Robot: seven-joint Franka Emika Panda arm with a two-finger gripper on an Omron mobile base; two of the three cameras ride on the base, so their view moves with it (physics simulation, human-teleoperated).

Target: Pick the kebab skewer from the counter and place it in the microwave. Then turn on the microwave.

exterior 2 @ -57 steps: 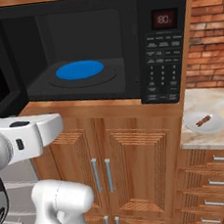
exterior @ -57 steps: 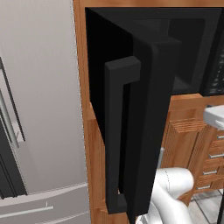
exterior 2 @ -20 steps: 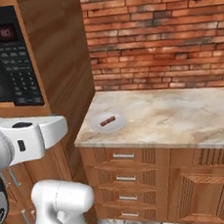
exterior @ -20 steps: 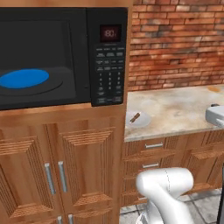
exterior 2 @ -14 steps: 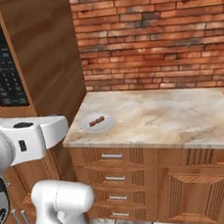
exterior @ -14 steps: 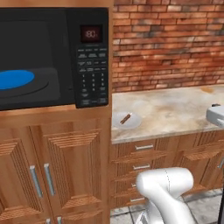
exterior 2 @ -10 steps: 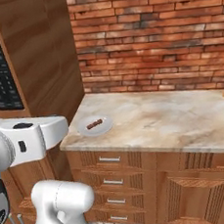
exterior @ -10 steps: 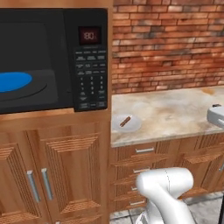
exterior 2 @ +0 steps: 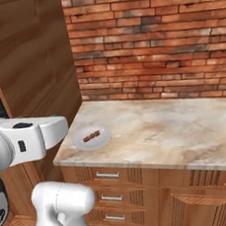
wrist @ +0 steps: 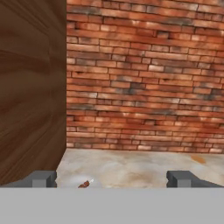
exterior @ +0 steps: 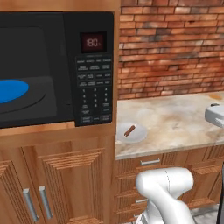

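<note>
The pincer (wrist: 111,179) is wide open and holds nothing. Its two dark tips stand far apart at the bottom of the hand view, and the hand looks over the bench (wrist: 144,168) toward the brick wall (wrist: 144,78). Just past the left tip, a small bit of the kebab skewer (wrist: 85,184) peeks up low down.

From the base, the kebab skewer (exterior: 129,131) lies on a small pale plate (exterior: 139,135). The plate sits at the left near corner of the bench (exterior: 183,120), close to the wooden cabinet wall. The skewer is a tiny brown stick, lying flat and a bit slanted. In the right base view the skewer (exterior 2: 92,135) and its plate (exterior 2: 102,138) are just past the robot's white arm (exterior 2: 31,136).

The microwave (exterior: 57,70) is to the left, up in the wood cabinet. Its inside shows the blue round plate (exterior: 12,90), so its door seems to be open. The red display is lit.

The step in hand looks like getting to the skewer. The pick is not yet done. Next, the pincer likely needs to go down and forward over the plate, turn to cross the thin stick, and close gently on it.
</note>
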